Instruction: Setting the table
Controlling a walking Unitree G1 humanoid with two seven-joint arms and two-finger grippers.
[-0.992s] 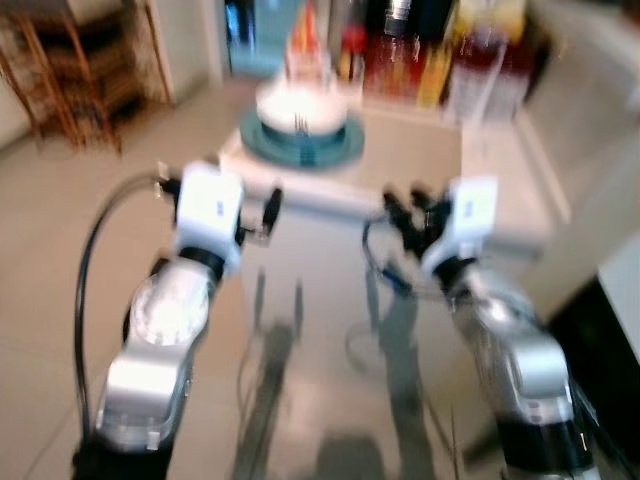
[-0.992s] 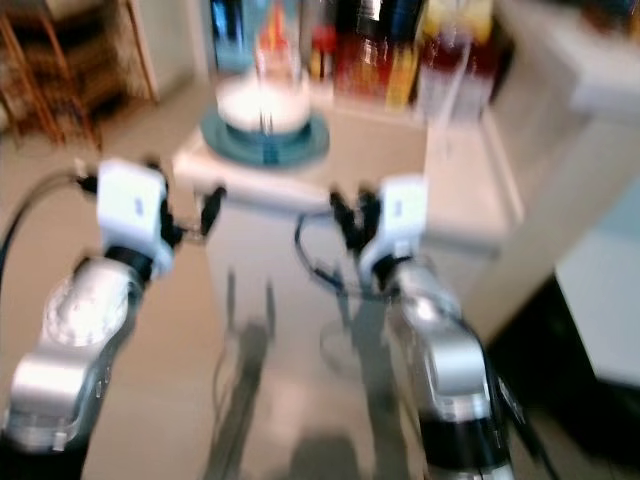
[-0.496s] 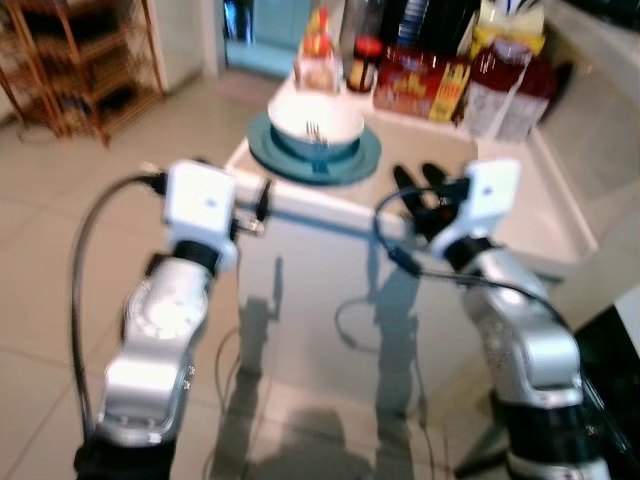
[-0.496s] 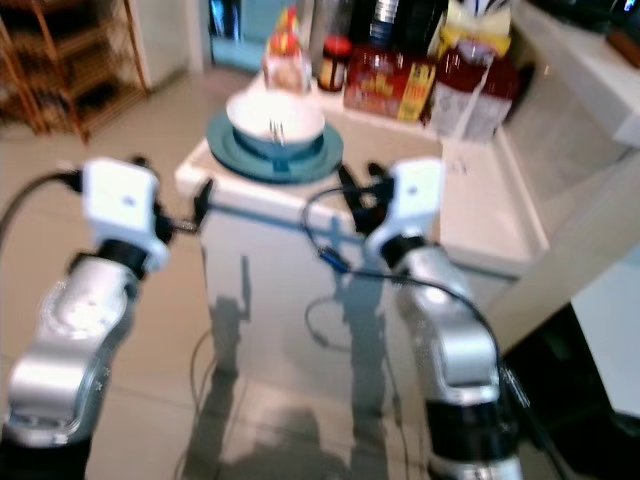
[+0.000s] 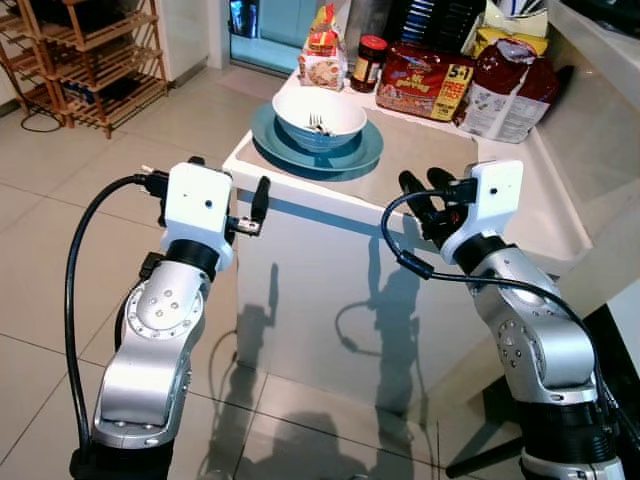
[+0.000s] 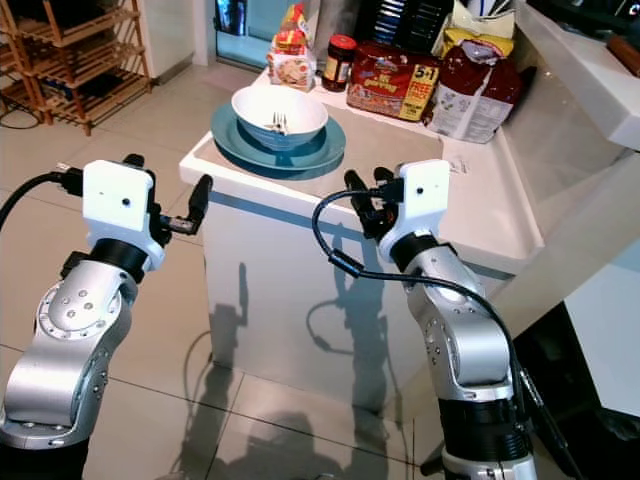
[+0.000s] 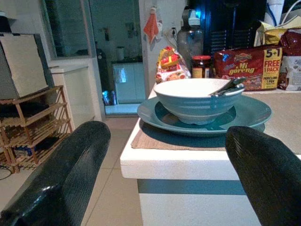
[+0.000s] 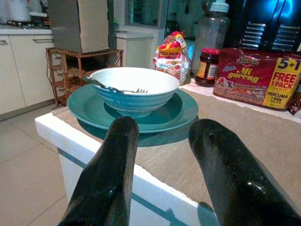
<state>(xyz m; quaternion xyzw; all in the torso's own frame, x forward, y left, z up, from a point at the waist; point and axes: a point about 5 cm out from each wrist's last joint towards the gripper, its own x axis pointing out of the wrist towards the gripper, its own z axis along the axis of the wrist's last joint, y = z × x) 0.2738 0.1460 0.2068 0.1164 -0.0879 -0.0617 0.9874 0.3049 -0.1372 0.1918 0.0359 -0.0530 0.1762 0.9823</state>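
left gripper [image 5: 258, 200] jaws spread, empty, just short of worktop [image 5: 440, 160] edge | right gripper [image 5: 425, 195] jaws apart, empty, at edge | bowl [image 5: 319, 122] with fork [image 8: 115, 87] on plate [image 5: 317, 150], corner | view steadier, worktop nearer than before.

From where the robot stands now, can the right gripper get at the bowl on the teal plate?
Probably yes. The right gripper, fingers open, hovers at the counter's near edge, pointing toward the bowl on the plate. Bare mat lies between them; the packets stand farther back.
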